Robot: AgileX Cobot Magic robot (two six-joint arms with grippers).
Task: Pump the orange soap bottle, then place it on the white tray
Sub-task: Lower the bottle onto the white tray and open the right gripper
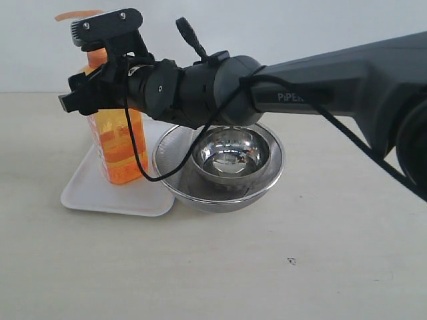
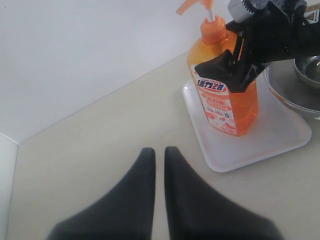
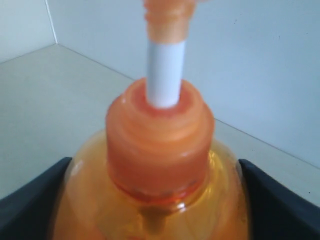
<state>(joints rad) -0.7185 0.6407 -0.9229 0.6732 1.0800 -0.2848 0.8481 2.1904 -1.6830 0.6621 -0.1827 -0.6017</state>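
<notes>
The orange soap bottle (image 1: 119,150) stands upright on the white tray (image 1: 90,190), near the tray's middle. Its pump head on the white stem is raised. My right gripper (image 1: 85,93) reaches across from the right and is part open around the bottle's shoulder, just below the collar. In the right wrist view both dark fingers (image 3: 30,200) are at the sides of the bottle (image 3: 160,145). The left wrist view shows the bottle (image 2: 235,107), its label and the tray (image 2: 240,152). My left gripper (image 2: 159,150) hovers over bare table, shut and holding nothing.
A round steel mesh strainer (image 1: 175,180) touches the tray's right edge, with a shiny steel bowl (image 1: 230,157) inside it. The right arm's forearm passes over both. A white wall runs along the back of the beige table.
</notes>
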